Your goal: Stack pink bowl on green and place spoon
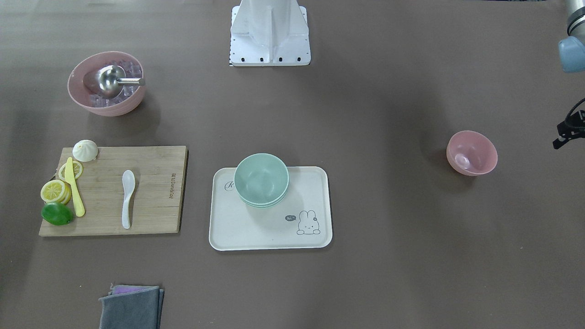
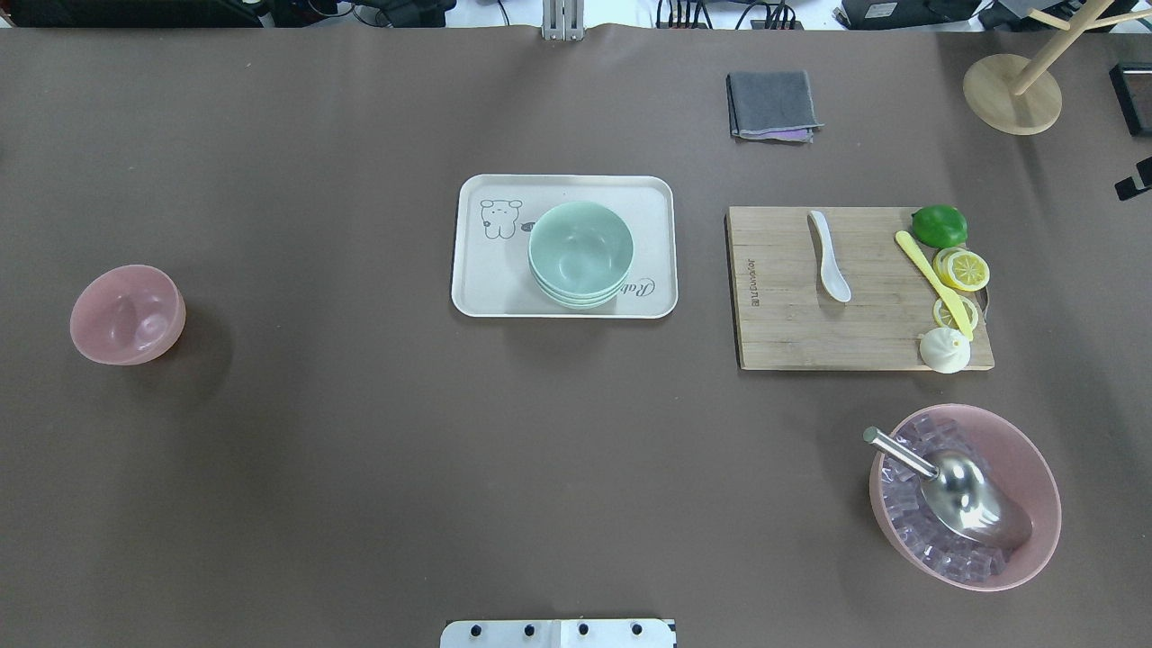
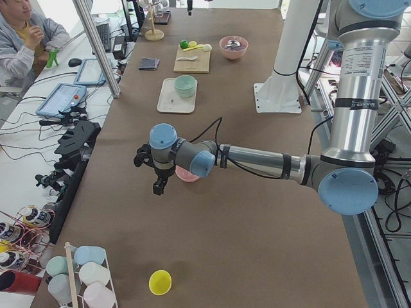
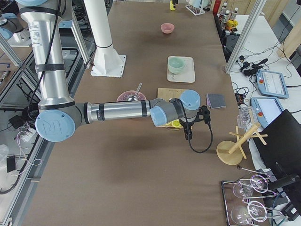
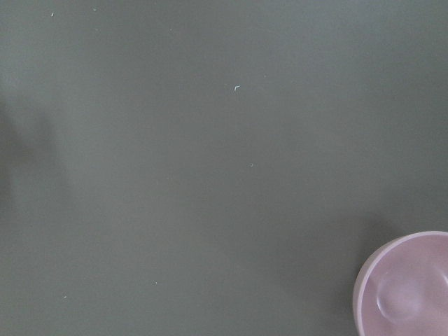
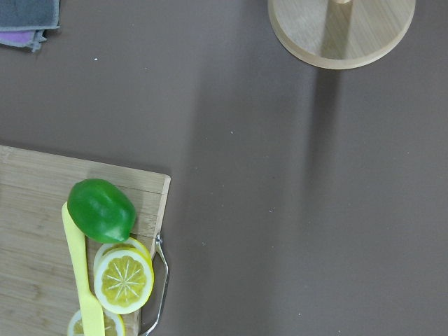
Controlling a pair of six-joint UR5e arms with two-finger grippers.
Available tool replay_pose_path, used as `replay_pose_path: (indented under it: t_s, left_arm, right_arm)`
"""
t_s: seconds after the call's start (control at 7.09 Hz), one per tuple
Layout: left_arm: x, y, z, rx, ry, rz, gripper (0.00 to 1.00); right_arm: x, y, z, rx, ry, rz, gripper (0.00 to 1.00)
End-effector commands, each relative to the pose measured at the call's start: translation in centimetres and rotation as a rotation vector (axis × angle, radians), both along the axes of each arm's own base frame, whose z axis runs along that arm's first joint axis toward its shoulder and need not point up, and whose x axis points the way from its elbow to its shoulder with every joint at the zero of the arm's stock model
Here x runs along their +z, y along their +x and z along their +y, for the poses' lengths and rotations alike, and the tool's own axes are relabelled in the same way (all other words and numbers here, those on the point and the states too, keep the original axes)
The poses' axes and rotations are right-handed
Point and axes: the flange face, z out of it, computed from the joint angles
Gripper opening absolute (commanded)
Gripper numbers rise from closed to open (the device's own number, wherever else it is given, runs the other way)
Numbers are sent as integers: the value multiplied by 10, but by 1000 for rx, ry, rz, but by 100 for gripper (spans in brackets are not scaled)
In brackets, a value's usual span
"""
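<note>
Pink bowl (image 2: 128, 314) sits upright on the counter (image 2: 360, 468), well left of the green bowl (image 2: 580, 252); my left end effector (image 3: 153, 173), farther out, wide open and empty, should straddle the rim squarely.

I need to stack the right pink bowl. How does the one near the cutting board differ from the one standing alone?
The board-side bowl is clearly bigger than the lone bowl. The board-side bowl holds clear ice cubes and a metal scoop; the lone bowl is empty. The board-side bowl sits on the robot's right, the lone bowl far on its left. Both are pink, upright, on the bare table.
</note>
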Motion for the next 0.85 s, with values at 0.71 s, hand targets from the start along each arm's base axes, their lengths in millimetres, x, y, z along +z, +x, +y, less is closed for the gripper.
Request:
replay_pose_path:
  t_s: [0.71]
  left_arm:
    - [-2,1,0,4,4,2,98]
  right_arm:
    - [2,1,2,2,-3,1,100]
